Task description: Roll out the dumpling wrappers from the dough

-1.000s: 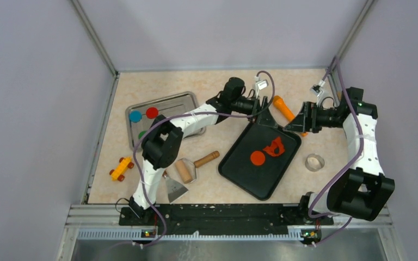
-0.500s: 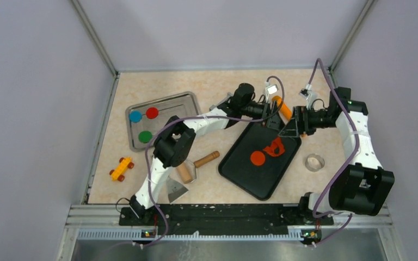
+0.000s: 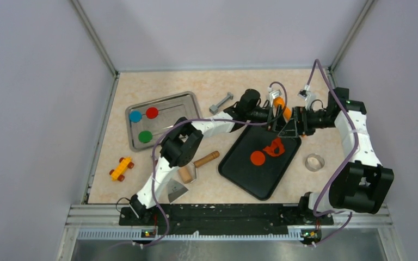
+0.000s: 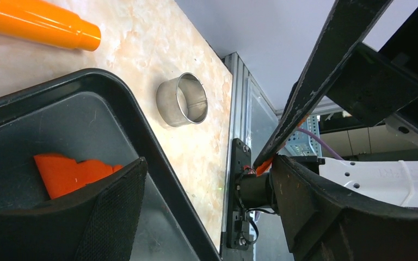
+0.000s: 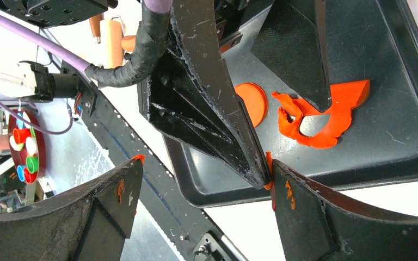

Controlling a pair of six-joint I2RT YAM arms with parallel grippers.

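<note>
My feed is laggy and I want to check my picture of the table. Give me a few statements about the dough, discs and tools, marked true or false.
1. The ragged dough lies in the black tray. True.
2. The ring cutter sits inside the black tray. False: it stands on the table, right of that tray.
3. The steel tray holds a blue disc, a red disc and a green disc. True.
4. The left gripper holds the rolling pin. False: the gripper is open over the black tray's far corner, and the pin lies on the table.

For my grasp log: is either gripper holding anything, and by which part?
Nothing is held. Left gripper and right gripper are both open over the tray; the dough lies in it.
</note>
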